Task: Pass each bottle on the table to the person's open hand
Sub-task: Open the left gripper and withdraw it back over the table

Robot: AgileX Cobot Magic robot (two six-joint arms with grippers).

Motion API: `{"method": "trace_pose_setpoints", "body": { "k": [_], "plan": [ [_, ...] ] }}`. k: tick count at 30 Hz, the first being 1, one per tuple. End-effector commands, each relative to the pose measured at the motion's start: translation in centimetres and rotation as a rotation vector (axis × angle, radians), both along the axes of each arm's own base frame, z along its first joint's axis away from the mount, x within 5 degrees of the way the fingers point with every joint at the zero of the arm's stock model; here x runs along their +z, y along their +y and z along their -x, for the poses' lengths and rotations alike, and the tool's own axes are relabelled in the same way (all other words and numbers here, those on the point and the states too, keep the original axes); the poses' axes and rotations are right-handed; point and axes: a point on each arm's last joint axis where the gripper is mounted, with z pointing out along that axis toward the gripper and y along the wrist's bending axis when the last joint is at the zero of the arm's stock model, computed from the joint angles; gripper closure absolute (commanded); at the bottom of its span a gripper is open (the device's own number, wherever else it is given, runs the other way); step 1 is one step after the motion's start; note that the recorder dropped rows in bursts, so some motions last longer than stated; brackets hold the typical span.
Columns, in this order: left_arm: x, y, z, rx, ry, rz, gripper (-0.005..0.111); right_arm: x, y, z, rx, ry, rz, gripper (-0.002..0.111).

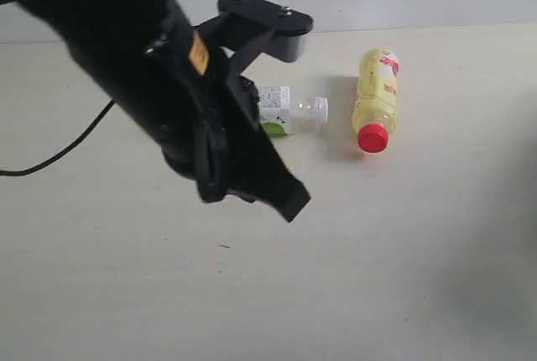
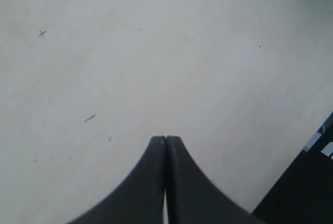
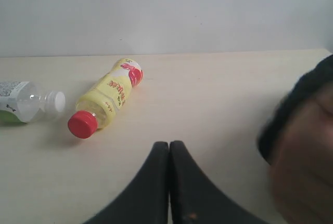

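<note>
Both grippers are empty. The left gripper (image 2: 165, 148) has its jaws pressed together over bare table (image 1: 403, 252). The right gripper (image 3: 169, 151) is also pressed together and pinches nothing.

Two bottles are visible, both lying on their sides at the far middle of the table:
- The yellow bottle (image 1: 377, 92) lies with its red cap (image 1: 373, 138) pointing to the near side.
- The small clear bottle (image 1: 294, 113) is just left of it, not touching. Its white cap points right, and its base is hidden behind the raised left arm (image 1: 168, 84).

The person's hand (image 3: 307, 156), with a black cuff (image 3: 291, 109), shows only in the right wrist view. It is blurred and close to the camera, so I cannot tell whether the palm is up.

The likely step is the left gripper going for one of the bottles.
- Spread the jaws first.
- Come down across the mid-body, not the cap, because a bottle on its side may roll if nudged.
- Close squarely across the width, lift clear, and carry it toward the hand.
- Let go only once it is seated on the palm.
</note>
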Motion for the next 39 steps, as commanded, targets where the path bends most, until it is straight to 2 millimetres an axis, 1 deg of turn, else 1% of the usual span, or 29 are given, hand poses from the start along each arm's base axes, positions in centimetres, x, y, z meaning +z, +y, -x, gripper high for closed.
{"method": "trace_pose_setpoints", "body": {
  "k": [1,3,6,10,13,16,20,27,30,32,35,39],
  "plan": [
    [0.4,1.9,1.4,-0.028,-0.055,0.043,0.107,-0.1,0.0,0.0,-0.004,-0.004,0.007,0.108],
    [0.1,2.0,1.4,-0.062,-0.091,0.057,0.107,-0.1,0.0,0.0,-0.004,-0.004,0.007,0.108],
    [-0.1,1.4,0.9,-0.072,-0.135,0.093,0.107,-0.1,0.0,0.0,-0.004,-0.004,0.007,0.108],
    [-0.6,0.9,0.5,-0.125,-0.178,0.098,0.107,-0.1,0.0,0.0,-0.004,-0.004,0.007,0.108],
    [0.2,0.1,-0.3,-0.136,-0.292,0.195,0.107,-0.1,0.0,0.0,-0.004,-0.004,0.007,0.108],
    [0.6,-0.1,-0.5,-0.127,-0.330,0.234,0.107,-0.1,0.0,0.0,-0.002,-0.004,0.007,0.108],
    [0.4,-0.2,-0.6,-0.156,-0.342,0.218,0.107,-0.1,0.0,0.0,-0.002,-0.004,0.007,0.108],
    [0.1,-0.1,-0.7,-0.347,-0.442,0.142,0.107,-0.1,0.0,0.0,-0.002,-0.004,0.007,0.108],
    [0.2,-0.1,-0.9,-0.396,-0.482,0.128,0.107,-0.1,0.0,0.0,-0.002,-0.004,0.007,0.108],
    [0.3,0.0,-1.2,-0.389,-0.500,0.134,0.107,-0.1,0.0,0.0,-0.002,-0.004,0.007,0.108],
    [1.2,0.4,-2.3,-0.358,-0.504,0.130,0.107,-0.1,0.0,0.0,-0.002,-0.004,0.007,0.108],
    [3.3,1.4,-5.2,-0.283,-0.489,0.105,0.107,-0.1,0.0,0.0,-0.002,-0.004,0.007,0.108]
  ]
}}
